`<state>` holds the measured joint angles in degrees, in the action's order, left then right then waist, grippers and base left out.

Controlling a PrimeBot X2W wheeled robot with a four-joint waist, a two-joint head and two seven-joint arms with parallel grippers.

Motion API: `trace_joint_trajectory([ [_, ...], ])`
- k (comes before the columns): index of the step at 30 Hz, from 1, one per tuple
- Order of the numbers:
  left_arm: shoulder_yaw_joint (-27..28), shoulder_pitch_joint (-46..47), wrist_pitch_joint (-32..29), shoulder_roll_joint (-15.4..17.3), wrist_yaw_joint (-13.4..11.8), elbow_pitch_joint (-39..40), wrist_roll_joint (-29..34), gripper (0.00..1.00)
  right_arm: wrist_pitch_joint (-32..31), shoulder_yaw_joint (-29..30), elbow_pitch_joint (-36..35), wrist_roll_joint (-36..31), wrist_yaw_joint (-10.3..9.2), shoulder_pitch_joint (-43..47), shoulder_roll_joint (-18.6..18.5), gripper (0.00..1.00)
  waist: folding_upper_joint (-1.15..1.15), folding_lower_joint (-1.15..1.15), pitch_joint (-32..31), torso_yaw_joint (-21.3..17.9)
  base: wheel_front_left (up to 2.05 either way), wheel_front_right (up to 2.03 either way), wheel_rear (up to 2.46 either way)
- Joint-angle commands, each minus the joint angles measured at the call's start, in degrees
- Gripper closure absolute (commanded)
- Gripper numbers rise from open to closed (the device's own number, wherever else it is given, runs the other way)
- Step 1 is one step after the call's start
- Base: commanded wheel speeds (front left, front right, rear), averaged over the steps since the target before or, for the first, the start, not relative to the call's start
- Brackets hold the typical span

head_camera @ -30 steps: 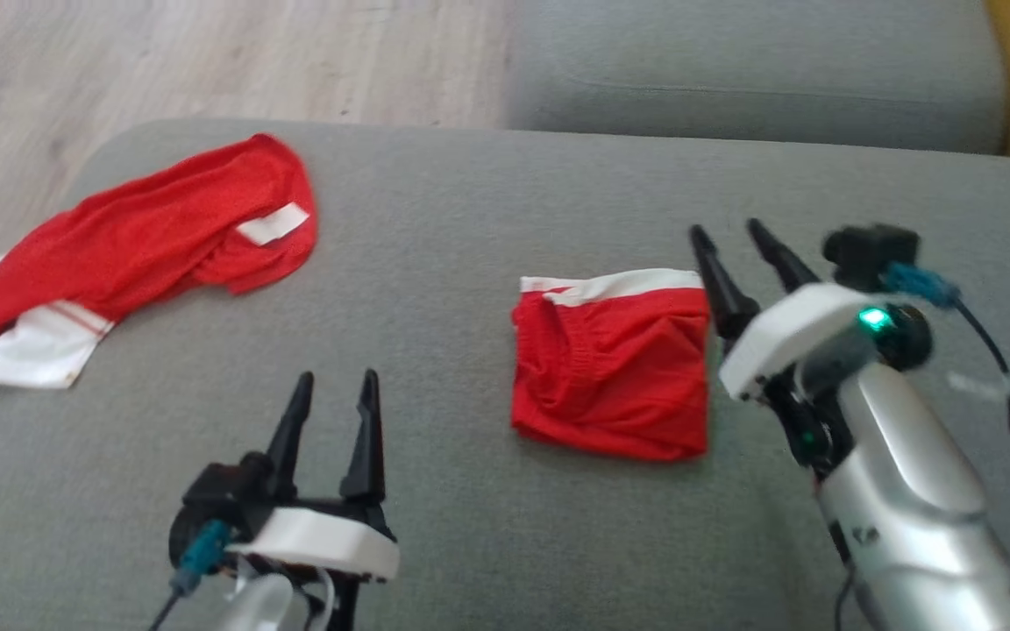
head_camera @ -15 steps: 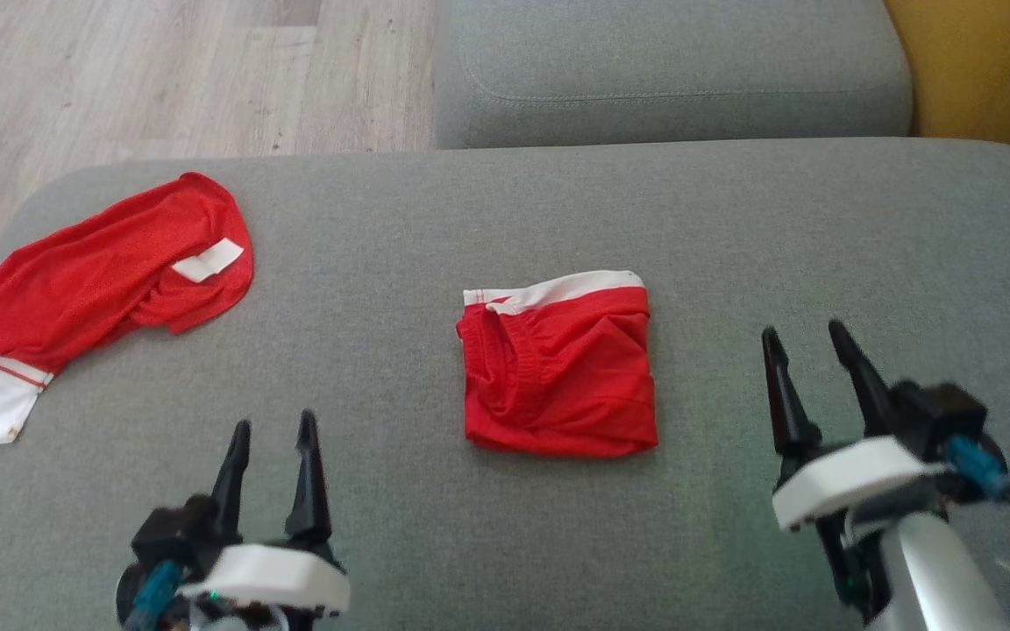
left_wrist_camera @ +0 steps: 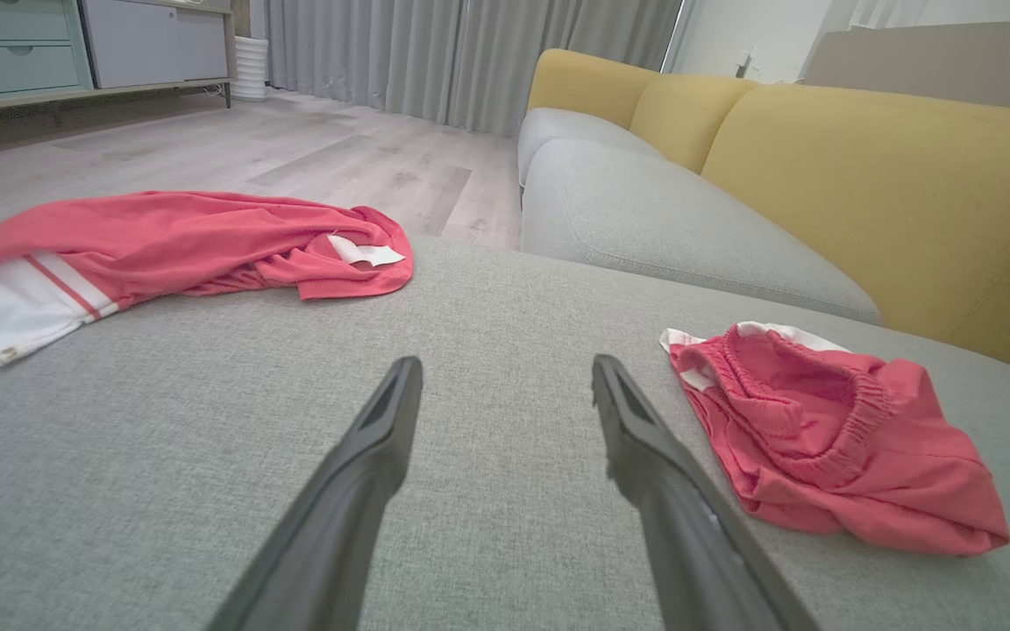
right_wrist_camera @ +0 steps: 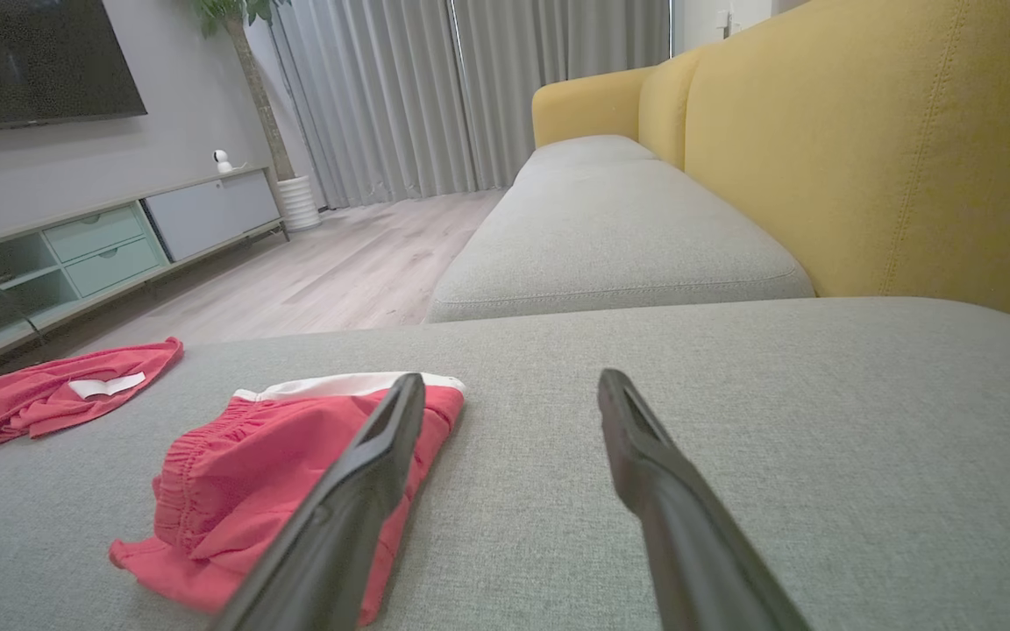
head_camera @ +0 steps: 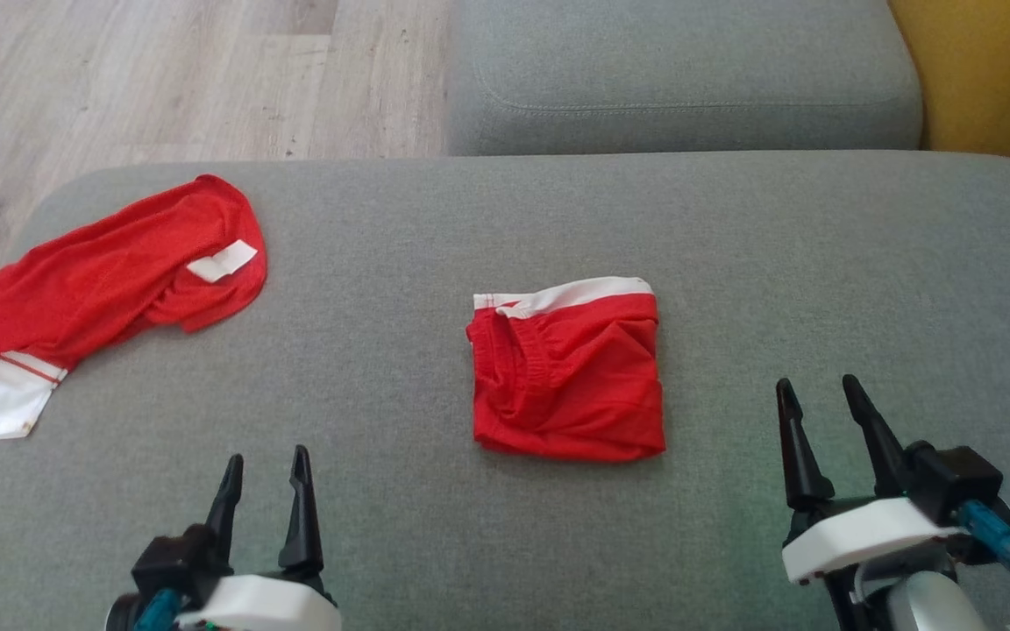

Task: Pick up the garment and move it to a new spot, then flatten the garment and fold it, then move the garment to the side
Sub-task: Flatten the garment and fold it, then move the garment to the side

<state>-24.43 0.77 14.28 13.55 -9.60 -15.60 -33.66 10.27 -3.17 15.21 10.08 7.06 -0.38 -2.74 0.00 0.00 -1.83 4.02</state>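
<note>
On the grey cushion (head_camera: pixel 400 535) the folded garment (head_camera: pixel 566 372) lies between my left gripper (head_camera: pixel 266 456) and right gripper (head_camera: pixel 816 384), both spread wide and empty; folding looks done, so moving it aside seems next, needing a pinch through all layers

Pale wood floor (head_camera: pixel 163 79); grey curtains (right_wrist_camera: pixel 435 96); yellow sofa back (right_wrist_camera: pixel 891 149), grey cushions (head_camera: pixel 680 79); low mint cabinet (right_wrist_camera: pixel 102 237)

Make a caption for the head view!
Folded red shorts rest on grey sofa, left hand and right hand open.
</note>
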Motion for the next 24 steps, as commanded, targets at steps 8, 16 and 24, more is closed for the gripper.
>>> trace_joint_trajectory([
  [8,1.14,2.02,0.68,0.55,-0.16,1.59,0.33,0.00,0.54,-1.08,-1.13,-0.28,0.43,-1.41,-0.14,0.00,0.00,0.00,-0.09,0.00,0.00,0.00,0.00],
  [16,0.86,2.29,0.68,0.36,-0.15,1.81,0.16,0.00,-0.82,-0.20,-0.89,-2.26,0.43,-2.26,-0.14,0.00,0.00,0.00,0.31,0.43,0.00,0.00,0.00],
  [24,0.53,3.35,0.55,0.43,-0.20,2.49,0.31,0.00,-9.12,-0.02,0.19,-2.35,0.43,-11.22,-0.14,0.00,0.00,0.00,1.61,2.20,0.00,0.00,0.00],
])
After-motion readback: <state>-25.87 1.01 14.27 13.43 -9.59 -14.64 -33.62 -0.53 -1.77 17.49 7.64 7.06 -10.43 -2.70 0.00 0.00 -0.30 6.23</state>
